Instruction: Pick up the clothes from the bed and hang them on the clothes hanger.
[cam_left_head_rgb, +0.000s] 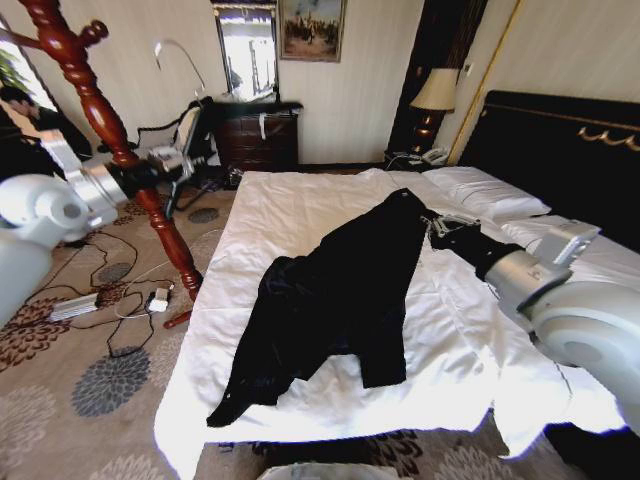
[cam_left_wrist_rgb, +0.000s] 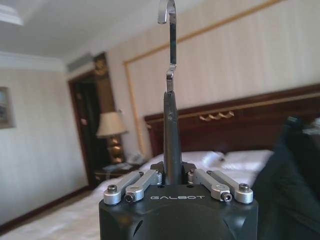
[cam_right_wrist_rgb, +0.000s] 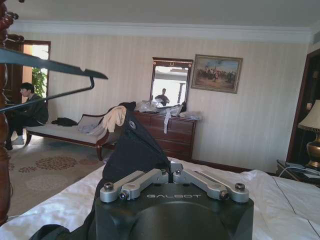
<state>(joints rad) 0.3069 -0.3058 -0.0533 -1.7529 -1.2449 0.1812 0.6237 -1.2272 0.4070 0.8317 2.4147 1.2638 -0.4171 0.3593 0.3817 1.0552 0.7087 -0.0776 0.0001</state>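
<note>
The black jacket (cam_left_head_rgb: 330, 290) lies spread across the white bed (cam_left_head_rgb: 300, 200), its collar end toward the pillows. At that collar end my right gripper (cam_left_head_rgb: 436, 228) is shut on the fabric. The right wrist view shows a peak of black cloth (cam_right_wrist_rgb: 135, 145) pinched and lifted between its fingers (cam_right_wrist_rgb: 150, 176). My left gripper (cam_left_head_rgb: 190, 160) is held out over the floor left of the bed, beside the coat stand. It is shut on the neck of the black clothes hanger (cam_left_wrist_rgb: 170, 125), with the silver hook (cam_left_wrist_rgb: 170, 30) pointing up. The hanger's arm (cam_right_wrist_rgb: 60, 67) also crosses the right wrist view.
A red-brown wooden coat stand (cam_left_head_rgb: 110, 130) rises from the carpet left of the bed, with cables and a power strip (cam_left_head_rgb: 80, 305) around its foot. A dark dresser (cam_left_head_rgb: 255, 130) stands against the far wall. Pillows (cam_left_head_rgb: 490, 190), the black headboard (cam_left_head_rgb: 560, 140) and a bedside lamp (cam_left_head_rgb: 435, 95) lie to the right.
</note>
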